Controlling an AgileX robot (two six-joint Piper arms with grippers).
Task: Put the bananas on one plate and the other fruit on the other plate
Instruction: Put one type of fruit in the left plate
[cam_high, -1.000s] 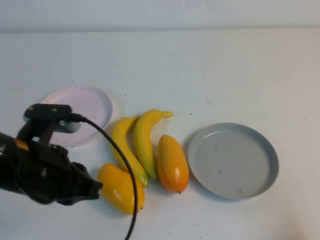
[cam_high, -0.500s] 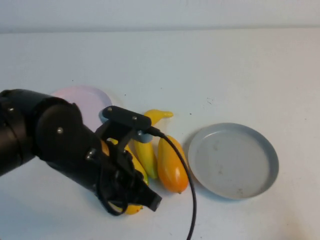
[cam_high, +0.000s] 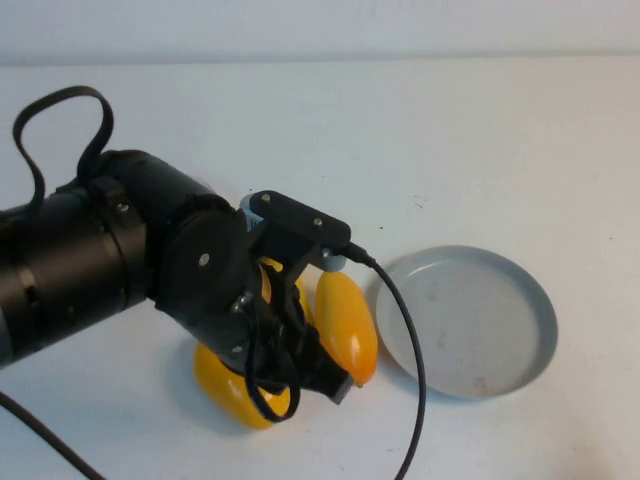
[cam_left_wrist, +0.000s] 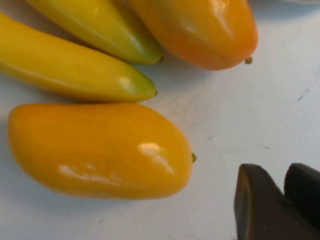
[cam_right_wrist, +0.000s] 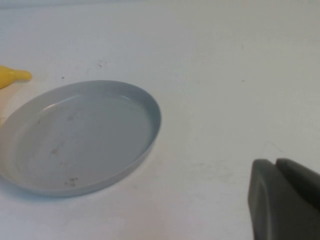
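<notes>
The left gripper (cam_left_wrist: 280, 200) hung nearly pressed together beside the near mango (cam_left_wrist: 100, 150), seemingly lining up; the right gripper (cam_right_wrist: 285, 200), pressed together, sat parked by the grey plate (cam_right_wrist: 150, 107).

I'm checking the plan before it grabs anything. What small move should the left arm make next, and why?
Probably open the left gripper and lower it over the near mango: its jaws look shut, it hovers just beside that fruit, and it holds nothing. The right gripper sits shut beside the grey plate, which has nothing on it.
</notes>
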